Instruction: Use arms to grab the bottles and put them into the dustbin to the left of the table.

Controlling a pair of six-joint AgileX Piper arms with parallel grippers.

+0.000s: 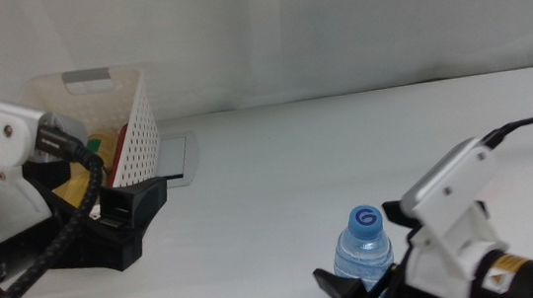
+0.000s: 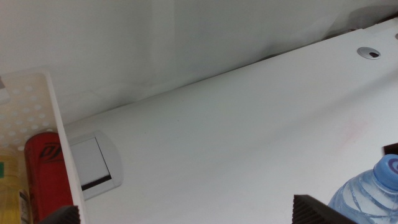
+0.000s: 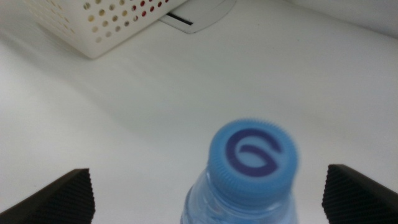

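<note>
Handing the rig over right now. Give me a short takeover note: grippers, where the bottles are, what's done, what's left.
Right gripper: open, jaws either side of the water bottle, not closed on it.
Left gripper: open, empty, beside the dustbin.
Done: red can and the yellow-drink bottle lie in the dustbin.
Left: the water bottle stands upright on the table near its front edge; grasp it and drop it in the dustbin.
</note>
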